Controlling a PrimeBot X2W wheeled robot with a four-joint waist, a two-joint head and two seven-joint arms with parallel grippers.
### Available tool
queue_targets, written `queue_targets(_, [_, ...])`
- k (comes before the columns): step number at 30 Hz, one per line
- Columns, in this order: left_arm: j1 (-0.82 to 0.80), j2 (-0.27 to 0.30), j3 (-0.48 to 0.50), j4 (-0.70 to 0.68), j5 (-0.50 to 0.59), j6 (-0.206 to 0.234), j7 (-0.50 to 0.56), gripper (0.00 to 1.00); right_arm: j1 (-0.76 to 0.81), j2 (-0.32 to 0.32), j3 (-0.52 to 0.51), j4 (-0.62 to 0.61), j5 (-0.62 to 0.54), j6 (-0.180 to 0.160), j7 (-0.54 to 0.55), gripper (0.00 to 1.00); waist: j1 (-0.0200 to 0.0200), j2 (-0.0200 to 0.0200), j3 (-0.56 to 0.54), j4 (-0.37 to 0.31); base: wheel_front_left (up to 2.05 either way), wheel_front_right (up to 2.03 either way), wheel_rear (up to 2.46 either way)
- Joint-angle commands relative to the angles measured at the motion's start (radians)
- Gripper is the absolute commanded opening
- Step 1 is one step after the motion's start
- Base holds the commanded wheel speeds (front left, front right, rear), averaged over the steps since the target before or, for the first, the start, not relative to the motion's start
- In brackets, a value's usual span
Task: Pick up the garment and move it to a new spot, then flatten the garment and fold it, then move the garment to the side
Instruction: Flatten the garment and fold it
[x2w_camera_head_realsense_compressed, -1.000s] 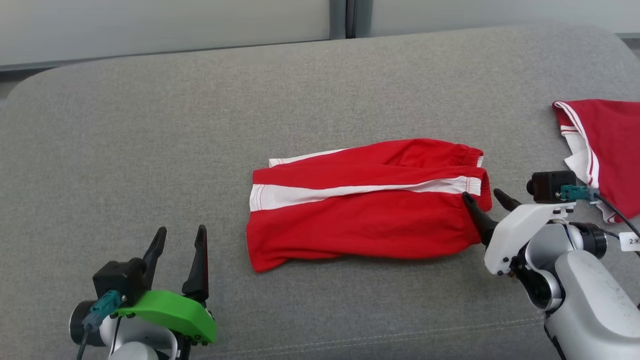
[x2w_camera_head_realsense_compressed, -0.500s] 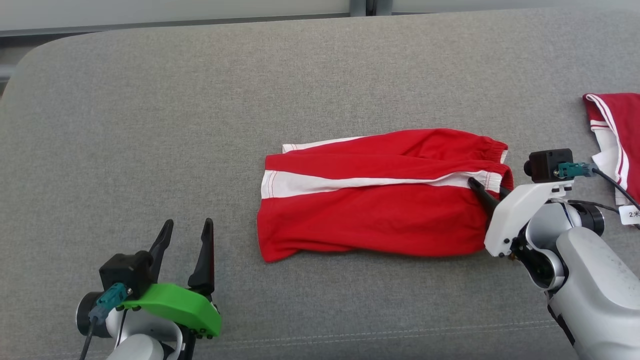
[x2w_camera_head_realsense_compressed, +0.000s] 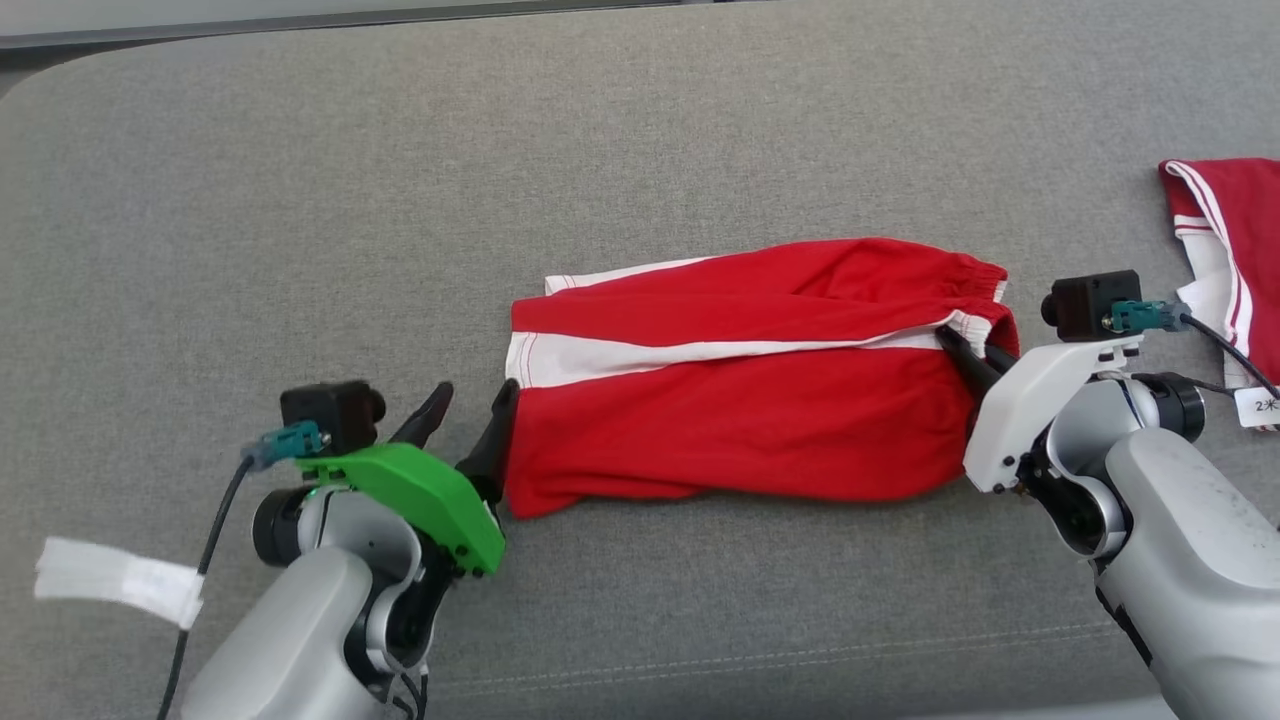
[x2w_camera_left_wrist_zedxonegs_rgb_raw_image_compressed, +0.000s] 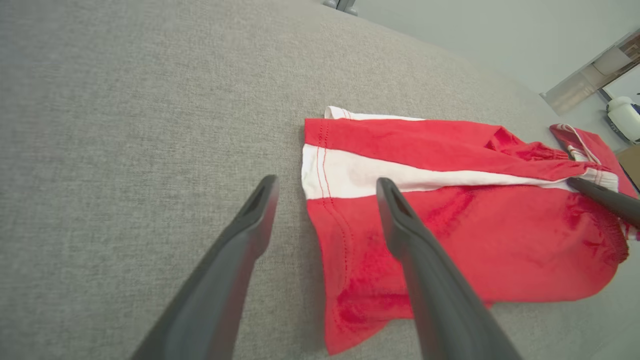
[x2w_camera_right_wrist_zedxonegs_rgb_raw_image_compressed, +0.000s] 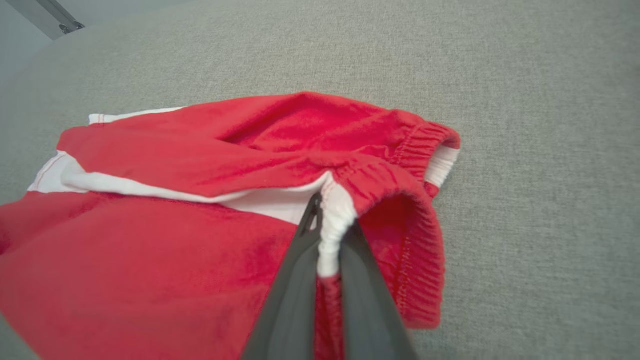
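Right tool (x2w_camera_head_realsense_compressed: 965, 345): yours was pressed together on the elastic waistband of the red garment (x2w_camera_head_realsense_compressed: 740, 420), pinching it where the white side stripe meets the band. The right wrist view showed the white elastic caught between the two dark fingers (x2w_camera_right_wrist_zedxonegs_rgb_raw_image_compressed: 295, 280), with the band bunched and arched a little above the cloth beside it. Your left tool (x2w_camera_head_realsense_compressed: 475, 392) stood spread at the opposite end, straddling the leg hem just below the stripe. In the left wrist view one finger lay over red cloth and the other over the bare grey upholstered surface (x2w_camera_head_realsense_compressed: 300, 200); contact with the cloth could not be told. You had the garment lying near the middle of the surface, lengthwise from left to right, waistband toward your right arm and hems toward your left, doubled over with some slack folds. A second red-and-white garment (x2w_camera_head_realsense_compressed: 1235, 230) lay at the far right edge, well apart from the first. A white tape flag (x2w_camera_head_realsense_compressed: 115, 580) hung on the left arm's cable.
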Motion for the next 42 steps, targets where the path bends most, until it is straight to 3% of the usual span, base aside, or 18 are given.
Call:
queue_targets(1, [-0.059,-0.018,-0.005,0.062,-0.022,-0.016,0.041,1.0,-0.019,-0.001,0.014,0.006,0.007,0.0,-0.013,0.0,0.0,0.0,0.014,-0.015,0.0,0.0,0.0])
queue_targets(9, [-0.203,-0.089,-0.033,0.292,-0.04,-0.034,0.146,1.0,-0.049,0.007,0.063,0.027,0.025,0.0,-0.035,0.0,0.0,0.0,0.042,-0.047,0.0,0.0,0.0])
queue_targets(18, [-0.304,-0.135,-0.056,0.485,-0.026,-0.04,0.188,1.0,-0.083,0.011,0.106,0.059,0.048,0.0,-0.07,0.0,0.0,0.0,0.061,-0.067,0.0,0.0,0.0])
queue_targets(35, [-0.313,-0.173,-0.099,0.483,-0.034,-0.076,0.233,1.0,-0.094,0.001,0.148,0.11,0.087,0.0,-0.118,0.0,0.0,0.0,0.043,-0.05,0.0,0.0,0.0])
queue_targets(37, [-0.312,-0.172,-0.097,0.474,-0.035,-0.074,0.231,0.85,-0.096,0.002,0.153,0.114,0.091,0.0,-0.122,0.0,0.0,0.0,0.04,-0.051,0.0,0.0,0.0])
queue_targets(40, [-0.31,-0.169,-0.095,0.467,-0.03,-0.061,0.218,0.87,-0.099,0.003,0.16,0.121,0.095,0.0,-0.129,0.0,0.0,0.0,0.039,-0.054,0.0,0.0,0.0])
queue_targets(42, [-0.309,-0.167,-0.093,0.461,-0.032,-0.061,0.211,0.82,-0.099,0.004,0.164,0.125,0.097,0.0,-0.131,0.0,0.0,0.0,0.038,-0.056,0.0,0.0,0.0])
